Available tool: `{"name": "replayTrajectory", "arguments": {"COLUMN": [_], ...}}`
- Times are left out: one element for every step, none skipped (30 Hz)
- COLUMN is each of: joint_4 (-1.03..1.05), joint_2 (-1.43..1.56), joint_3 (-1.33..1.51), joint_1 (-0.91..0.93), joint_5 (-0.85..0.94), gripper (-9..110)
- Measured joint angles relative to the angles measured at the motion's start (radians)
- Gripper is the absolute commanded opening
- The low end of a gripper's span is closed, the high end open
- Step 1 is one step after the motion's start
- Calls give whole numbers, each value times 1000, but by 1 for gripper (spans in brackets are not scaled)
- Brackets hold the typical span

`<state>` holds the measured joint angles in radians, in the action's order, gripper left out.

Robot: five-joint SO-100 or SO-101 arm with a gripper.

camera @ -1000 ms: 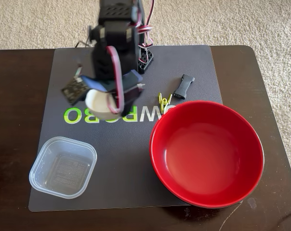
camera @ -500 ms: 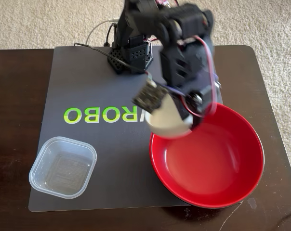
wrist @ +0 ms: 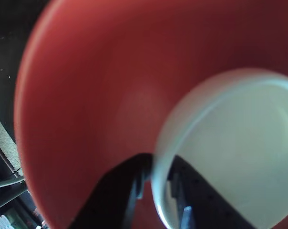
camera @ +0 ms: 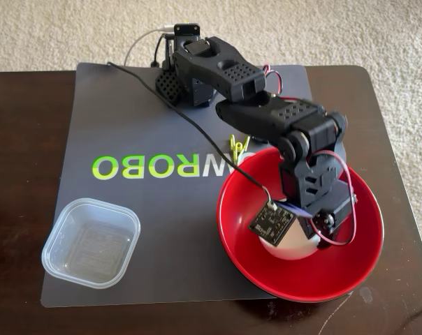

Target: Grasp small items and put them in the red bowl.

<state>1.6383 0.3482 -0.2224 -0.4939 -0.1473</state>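
The gripper (wrist: 156, 191) sits low inside the red bowl (camera: 351, 269), its jaws closed on the rim of the small white bowl (camera: 291, 248), one finger inside the rim and one outside, as the wrist view shows. Red wall rings the gripper on every side, with open bowl floor around it in the fixed view. Behind the gripper, just outside the red rim, the yellow-green clip (camera: 237, 148) lies on the grey mat (camera: 127, 105). Well off to the gripper's side in the fixed view's lower left, the clear plastic tub (camera: 91, 242) stands empty near the mat's corner. The mat covers a dark wooden desk (camera: 22, 174), with beige carpet (camera: 57, 31) beyond.
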Motion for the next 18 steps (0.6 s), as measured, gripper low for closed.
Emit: {"name": "replayTrajectory", "arguments": {"joint_4": [0, -2, 14, 17, 20, 23, 26, 31, 38, 49, 57, 63, 67, 67, 67, 67, 67, 67], "joint_2": [-8, -12, -14, -15, -17, -17, -12, -3, 5, 20, 38, 60, 89, 127, 175, 227, 288, 360], "joint_3": [-6, -11, -12, -12, -12, -12, -12, -12, -12, -12, -12, -12, -3, 20, 51, 89, 143, 210], "joint_1": [3, 3, 3, 3, 5, 5, 5, 5, 5, 5, 5, 5, 5, 6, 9, 18, 34, 55], "joint_5": [-11, -18, -28, -32, -35, -37, -37, -37, -37, -37, -32, -21, -9, 6, 26, 51, 80, 107], "gripper": [19, 27, 32, 37, 41, 43, 46, 48, 49, 50, 50, 50, 50, 48, 47, 46, 44, 41]}}
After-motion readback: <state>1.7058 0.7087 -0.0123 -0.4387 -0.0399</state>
